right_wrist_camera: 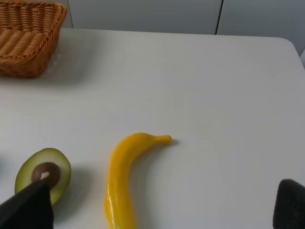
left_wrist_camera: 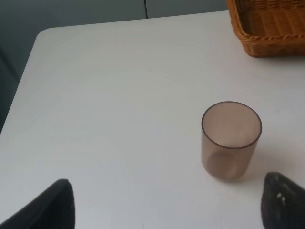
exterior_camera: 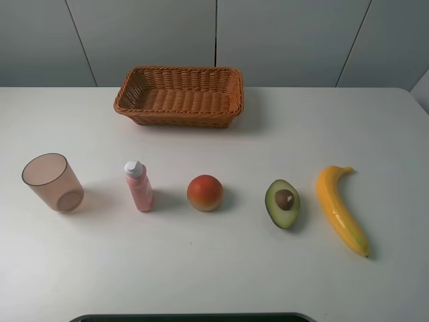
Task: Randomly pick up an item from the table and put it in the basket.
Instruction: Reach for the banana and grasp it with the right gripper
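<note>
Start of the pick; nothing is grasped yet.

Nearest, the right fingers (right_wrist_camera: 28, 210) are spread wide and hold nothing. They hang above the desk (exterior_camera: 214, 275) at its near side, and the wrist camera looks forward and down. The left fingers (left_wrist_camera: 55, 207) are likewise parted and empty, and face the cup (left_wrist_camera: 231, 140). Neither arm shows in the high view, so both are judged to be held back behind the near edge.

Middle row, left to right in the high view: cup, bottle (exterior_camera: 139, 188), round fruit (exterior_camera: 204, 192), avocado (exterior_camera: 282, 203), banana (exterior_camera: 342, 208). The banana lies flat at the right end of the row, near the avocado but not touching it, with its stem end toward the far side. In the right wrist view it sits ahead of the fingers, between their two tips and closer to the tip on the avocado's side.

Farthest, the basket (exterior_camera: 181, 114) stands at the far centre, well apart from the banana and seemingly empty.

Suggested execution: use the right arm, which already faces the banana. Centre the fingers over its thick middle and turn the wrist so that they close across its width, not along its length. Descend with the avocado-side finger kept off the avocado. The skin looks glossy, so a grip off the middle may slip or tilt. Lift above the basket's rim before carrying across.
</note>
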Motion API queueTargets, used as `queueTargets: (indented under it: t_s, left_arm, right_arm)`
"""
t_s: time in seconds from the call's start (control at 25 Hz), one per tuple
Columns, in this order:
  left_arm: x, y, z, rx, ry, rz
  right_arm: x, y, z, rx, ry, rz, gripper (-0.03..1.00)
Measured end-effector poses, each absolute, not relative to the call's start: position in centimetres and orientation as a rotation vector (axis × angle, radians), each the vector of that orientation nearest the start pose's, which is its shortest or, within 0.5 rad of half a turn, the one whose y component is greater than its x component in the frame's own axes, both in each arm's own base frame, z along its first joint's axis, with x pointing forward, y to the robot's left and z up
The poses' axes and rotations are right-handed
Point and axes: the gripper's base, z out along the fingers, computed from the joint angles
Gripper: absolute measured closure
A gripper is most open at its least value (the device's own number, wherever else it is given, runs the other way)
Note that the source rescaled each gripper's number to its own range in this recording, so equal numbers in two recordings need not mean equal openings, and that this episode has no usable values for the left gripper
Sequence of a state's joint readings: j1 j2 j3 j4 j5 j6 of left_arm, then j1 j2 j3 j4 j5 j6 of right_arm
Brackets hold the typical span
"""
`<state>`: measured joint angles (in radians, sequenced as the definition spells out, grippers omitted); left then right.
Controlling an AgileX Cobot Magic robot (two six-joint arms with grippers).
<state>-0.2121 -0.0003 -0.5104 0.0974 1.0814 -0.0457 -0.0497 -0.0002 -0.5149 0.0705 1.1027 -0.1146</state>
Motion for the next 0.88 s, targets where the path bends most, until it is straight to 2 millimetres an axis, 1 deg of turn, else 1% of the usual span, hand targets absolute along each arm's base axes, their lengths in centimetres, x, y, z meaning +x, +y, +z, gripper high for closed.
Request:
queueTargets:
  t_s: [0.24, 0.36, 0.48, 0.64, 0.76, 0.88]
  left_arm:
    - [-0.5, 0.9, 27.9, 0.164, 2.044, -0.044]
    - [-0.5, 0.9, 27.9, 0.164, 2.044, -0.044]
    - [-0.5, 0.9, 27.9, 0.164, 2.044, -0.044]
    - [-0.5, 0.9, 27.9, 0.164, 2.044, -0.044]
    - [-0.5, 0.9, 27.9, 0.164, 2.044, -0.044]
    - [-0.5, 0.9, 27.9, 0.164, 2.044, -0.044]
  right_arm:
    - [-0.8, 0.6, 27.8, -0.018, 2.076, 0.011, -0.03]
    - [0.1, 0.5, 29.0, -0.011, 2.144, 0.019, -0.03]
    - [2.3, 0.4, 31.1, -0.004, 2.233, 0.026, -0.03]
    - [6.7, 0.4, 33.9, -0.024, 2.356, 0.053, -0.03]
    - [10.6, 0.4, 34.3, -0.061, 2.457, 0.079, -0.03]
    - [14.5, 0.4, 33.1, -0.112, 2.577, 0.086, -0.03]
